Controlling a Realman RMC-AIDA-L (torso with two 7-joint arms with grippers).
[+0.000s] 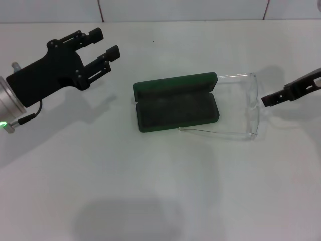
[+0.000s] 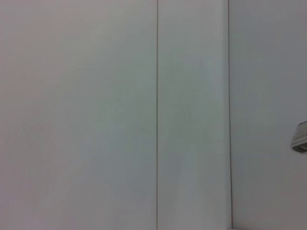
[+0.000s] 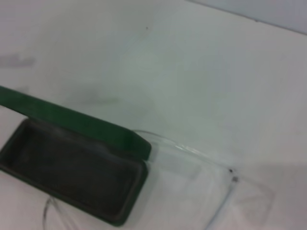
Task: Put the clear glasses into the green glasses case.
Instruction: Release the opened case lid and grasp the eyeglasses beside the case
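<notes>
Your right gripper (image 1: 264, 100) sits just beside the front of the glasses (image 1: 251, 108), on the side away from the case (image 1: 175, 103). You see only one dark fingertip edge-on, so you cannot tell how wide it stands or whether it has anything; nothing looks lifted. The glasses lie on the table (image 1: 160, 191), arms unfolded and reaching past your gripper towards the open, empty case, one arm along its lid side, the other along its near edge.

You look to be at the approach, with the grasp not yet made. Next you need to close on the front frame or a corner, lift, then carry the glasses to your left over the lined tray; folding the arms may be needed for a fit.

The left gripper (image 1: 104, 46) hovers well off beyond the case's far end, fingers parted, holding nothing.

The right wrist view gives you the lining and the hinge of the lid-side arm (image 3: 232, 173) up close. The left wrist view shows only wall panels.
</notes>
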